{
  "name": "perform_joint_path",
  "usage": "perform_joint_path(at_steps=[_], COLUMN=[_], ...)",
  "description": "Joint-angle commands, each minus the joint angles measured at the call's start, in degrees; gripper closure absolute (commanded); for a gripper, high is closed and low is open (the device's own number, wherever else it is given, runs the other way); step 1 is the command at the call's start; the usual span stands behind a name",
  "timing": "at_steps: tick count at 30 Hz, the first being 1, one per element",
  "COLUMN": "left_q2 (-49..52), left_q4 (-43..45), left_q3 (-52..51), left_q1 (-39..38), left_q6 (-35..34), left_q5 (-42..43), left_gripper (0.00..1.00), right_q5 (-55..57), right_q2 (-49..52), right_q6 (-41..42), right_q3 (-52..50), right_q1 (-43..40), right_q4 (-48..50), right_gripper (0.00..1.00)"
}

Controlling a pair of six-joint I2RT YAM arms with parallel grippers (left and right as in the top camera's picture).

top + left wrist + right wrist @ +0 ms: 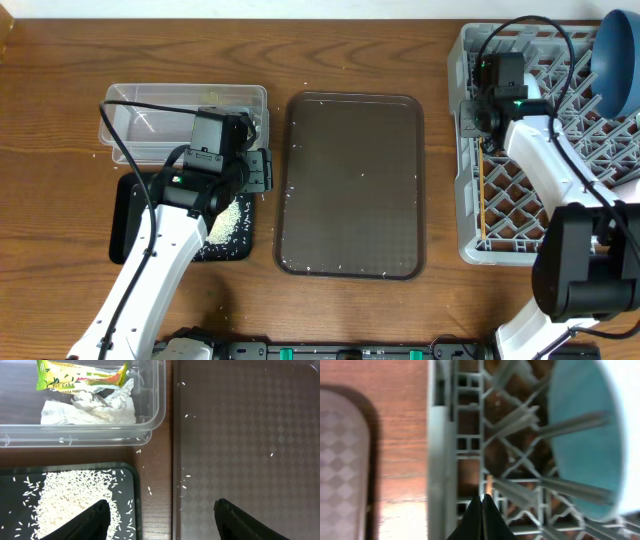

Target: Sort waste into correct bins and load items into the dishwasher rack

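The yellow-green snack wrapper (80,375) and crumpled white paper scraps (90,407) lie in the clear tub (155,410) (185,105). A heap of white rice grains (70,500) (232,220) lies in the black tray (127,480) (130,215). My left gripper (160,510) (262,172) is open and empty over the gap between the black tray and the brown tray. The grey dishwasher rack (470,150) (440,460) holds the dark blue bowl (615,60) (585,445). My right gripper (482,497) (478,120) is shut at the far end of thin chopsticks (483,190) (489,482) lying along the rack's left side.
The large brown serving tray (350,185) (240,435) sits mid-table with a few stray grains on it. Stray grains also lie on the wood between the trays. The mint-green bowl is in the rack by my right gripper; the white bowl and pink cup are out of view.
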Motion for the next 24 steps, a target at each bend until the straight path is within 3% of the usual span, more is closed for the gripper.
perform_joint_path(at_steps=[1,5,24], left_q2=[0.4,0.4,0.4], left_q4=[-0.1,-0.1,-0.1], left_q3=[1.0,1.0,1.0], left_q1=[0.3,0.3,0.3], left_q6=[1.2,1.2,1.2], left_q5=[-0.5,-0.5,-0.5], left_gripper=[0.31,0.31,0.31], right_q5=[-6.7,-13.7,-18.5], right_q2=[0.2,0.2,0.2], right_q6=[0.8,-0.6,-0.5], right_q3=[0.3,0.3,0.3], right_q1=[-0.3,-0.3,-0.3], right_q4=[0.0,-0.9,-2.1], right_gripper=[0.98,0.97,0.97])
